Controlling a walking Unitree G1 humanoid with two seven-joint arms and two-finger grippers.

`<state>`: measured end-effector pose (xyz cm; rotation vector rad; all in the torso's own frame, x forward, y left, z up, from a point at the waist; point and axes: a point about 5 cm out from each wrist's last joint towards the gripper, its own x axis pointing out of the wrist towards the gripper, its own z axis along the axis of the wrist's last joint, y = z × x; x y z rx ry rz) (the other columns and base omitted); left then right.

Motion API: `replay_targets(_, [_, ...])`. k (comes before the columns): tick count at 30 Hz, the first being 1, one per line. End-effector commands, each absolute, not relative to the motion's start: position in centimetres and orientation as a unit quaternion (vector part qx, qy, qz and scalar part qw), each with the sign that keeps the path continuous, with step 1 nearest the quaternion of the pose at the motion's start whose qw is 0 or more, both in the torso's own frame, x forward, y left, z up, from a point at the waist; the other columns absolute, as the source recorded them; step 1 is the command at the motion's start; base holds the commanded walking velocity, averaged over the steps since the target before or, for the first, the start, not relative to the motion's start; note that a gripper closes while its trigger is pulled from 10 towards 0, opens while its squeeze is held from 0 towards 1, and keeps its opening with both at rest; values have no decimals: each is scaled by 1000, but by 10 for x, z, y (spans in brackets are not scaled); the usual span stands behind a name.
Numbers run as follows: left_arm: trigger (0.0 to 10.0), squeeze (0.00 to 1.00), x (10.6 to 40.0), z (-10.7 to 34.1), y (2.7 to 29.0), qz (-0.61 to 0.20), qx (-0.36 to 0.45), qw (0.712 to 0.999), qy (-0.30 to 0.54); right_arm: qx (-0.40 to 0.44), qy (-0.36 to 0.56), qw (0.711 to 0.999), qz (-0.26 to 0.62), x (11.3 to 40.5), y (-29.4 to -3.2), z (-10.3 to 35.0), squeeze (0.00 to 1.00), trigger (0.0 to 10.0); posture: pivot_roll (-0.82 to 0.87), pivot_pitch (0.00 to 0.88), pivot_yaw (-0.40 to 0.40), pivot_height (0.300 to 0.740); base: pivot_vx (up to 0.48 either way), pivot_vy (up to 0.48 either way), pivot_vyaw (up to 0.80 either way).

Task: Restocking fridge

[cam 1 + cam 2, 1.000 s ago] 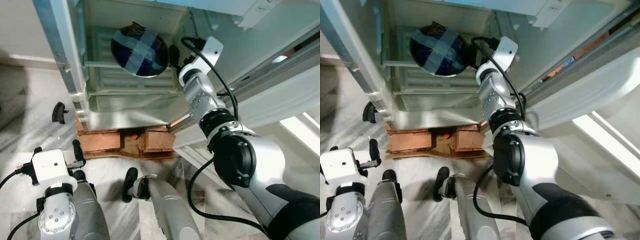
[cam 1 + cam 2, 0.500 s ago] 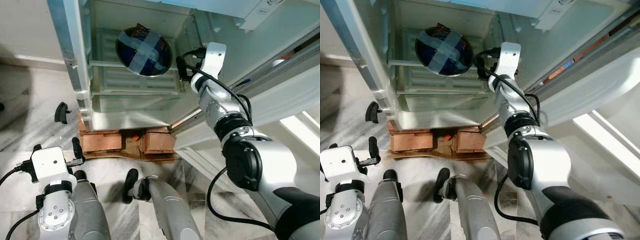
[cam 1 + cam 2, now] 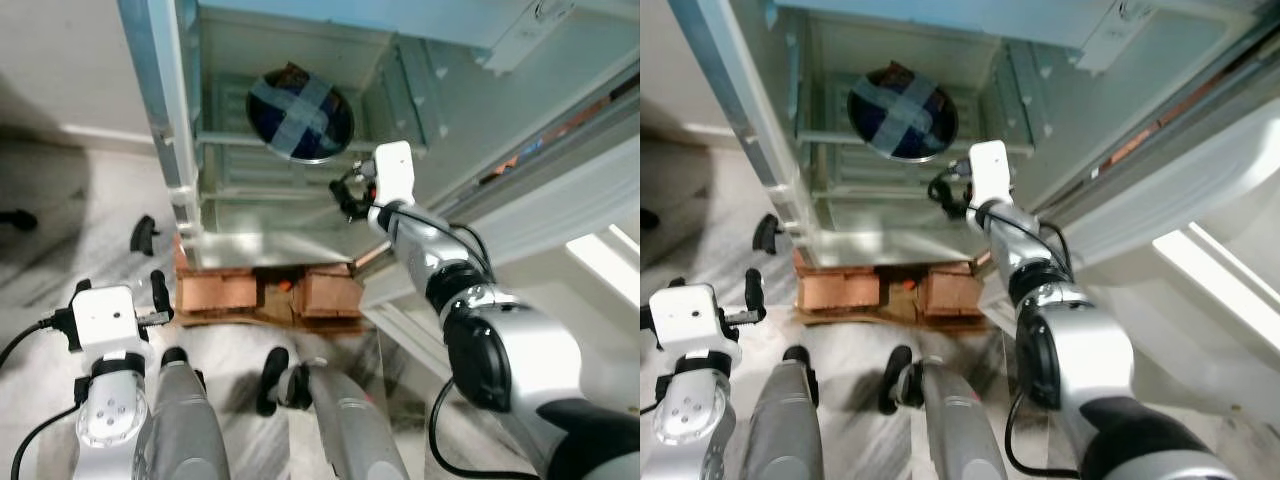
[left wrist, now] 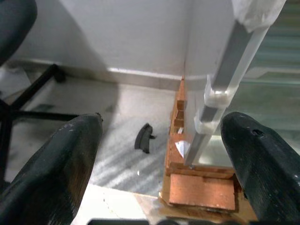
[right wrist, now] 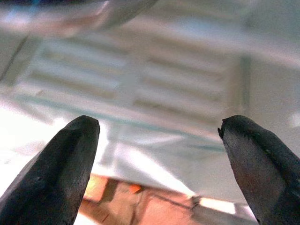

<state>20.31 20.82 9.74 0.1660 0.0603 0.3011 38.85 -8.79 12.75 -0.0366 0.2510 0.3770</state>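
We see the open fridge (image 3: 180,150) on brick blocks (image 3: 225,292) ahead of both hands. Right hand (image 3: 347,192), fingers apart and empty, is at the fridge opening. The taped dark blue bowl (image 3: 300,116) sits on the shelf just above and beyond it, not touching. Left hand (image 3: 155,300), fingers apart, hangs low; a small black piece (image 4: 143,137) lies on the floor ahead of it.

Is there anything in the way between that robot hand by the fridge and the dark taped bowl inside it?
Nothing visible. The right gripper, fingers open and empty, hangs in front of the open fridge, below and to the right of the bowl on its shelf. The space between them looks open.
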Motion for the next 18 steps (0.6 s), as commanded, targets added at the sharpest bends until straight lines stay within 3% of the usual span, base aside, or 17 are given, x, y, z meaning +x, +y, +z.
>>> replay_targets(1, [10000, 0, 199, 89, 203, 135, 82, 986, 49, -26, 160, 969, 189, 380, -92, 108, 0, 10000, 324, 259, -240, 740, 0, 0, 0])
replay_targets(12, [10000, 0, 170, 84, 194, 147, 72, 984, 69, -52, 158, 961, 223, 379, -58, 116, 0, 10000, 316, 355, -310, 740, 0, 0, 0])
replay_targets(18, [10000, 0, 160, 83, 194, 163, 70, 981, 76, -73, 89, 956, 269, 385, -18, 156, 0, 10000, 328, 376, -344, 740, 0, 0, 0])
